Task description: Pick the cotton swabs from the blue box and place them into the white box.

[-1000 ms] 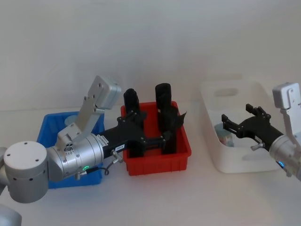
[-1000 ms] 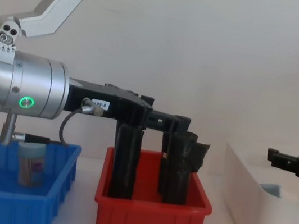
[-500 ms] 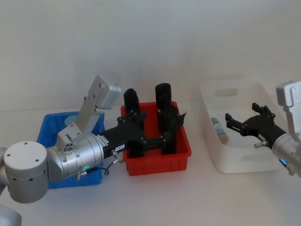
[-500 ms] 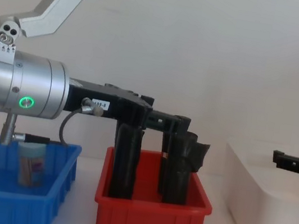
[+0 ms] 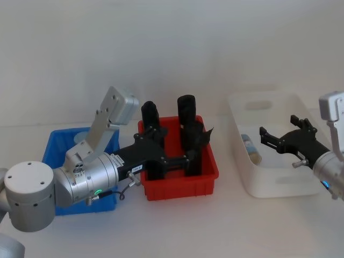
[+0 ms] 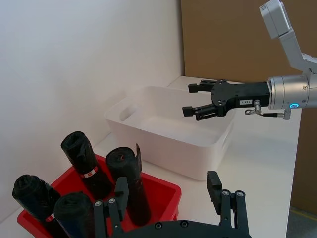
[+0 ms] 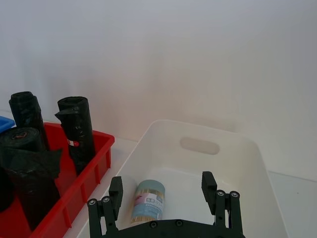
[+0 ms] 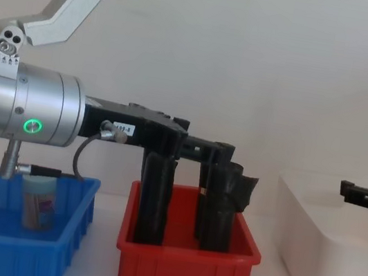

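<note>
Right pincer (image 7: 162,182) and left pincer (image 6: 167,184) gape empty; cotton swabs (image 8: 38,202) in blue box (image 8: 12,251) look light, stiff, slick, so pinch mid-body.

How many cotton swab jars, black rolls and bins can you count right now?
cotton swabs: 2
black rolls: 4
bins: 3, the blue box, red bin and white box
Total: 9

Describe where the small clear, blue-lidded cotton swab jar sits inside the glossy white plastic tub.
Head view, robot's right: the jar rests by the tub's left wall, nearest the red bin, beside the right gripper.
</note>
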### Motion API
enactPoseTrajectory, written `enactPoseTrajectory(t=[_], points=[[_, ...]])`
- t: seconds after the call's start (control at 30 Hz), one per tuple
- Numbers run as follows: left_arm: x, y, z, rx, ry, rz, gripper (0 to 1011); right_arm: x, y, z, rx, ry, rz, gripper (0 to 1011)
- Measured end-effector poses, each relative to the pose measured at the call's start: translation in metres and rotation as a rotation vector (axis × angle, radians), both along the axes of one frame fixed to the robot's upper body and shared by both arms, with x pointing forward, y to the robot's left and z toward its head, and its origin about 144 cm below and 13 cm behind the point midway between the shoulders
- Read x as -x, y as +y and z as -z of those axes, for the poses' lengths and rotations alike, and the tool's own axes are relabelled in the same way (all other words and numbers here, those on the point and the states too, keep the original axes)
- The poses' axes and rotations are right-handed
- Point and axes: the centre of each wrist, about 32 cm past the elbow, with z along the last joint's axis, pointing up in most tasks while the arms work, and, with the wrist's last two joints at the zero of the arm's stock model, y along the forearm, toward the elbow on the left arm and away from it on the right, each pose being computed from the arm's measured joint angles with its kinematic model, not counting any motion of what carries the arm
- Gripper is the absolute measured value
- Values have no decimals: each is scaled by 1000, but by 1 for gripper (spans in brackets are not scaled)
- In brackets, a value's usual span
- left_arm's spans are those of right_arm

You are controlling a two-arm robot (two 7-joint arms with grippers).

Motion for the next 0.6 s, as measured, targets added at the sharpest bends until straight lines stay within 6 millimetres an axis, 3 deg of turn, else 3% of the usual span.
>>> enactPoseTrajectory(t=[0.3, 0.6], points=[[1, 0, 1, 0, -2, -4, 1004, 2, 0, 0, -2, -3, 1, 1002], [8, -5, 10, -2, -39, -66, 1004, 18, 7, 2, -12, -18, 1, 1002]])
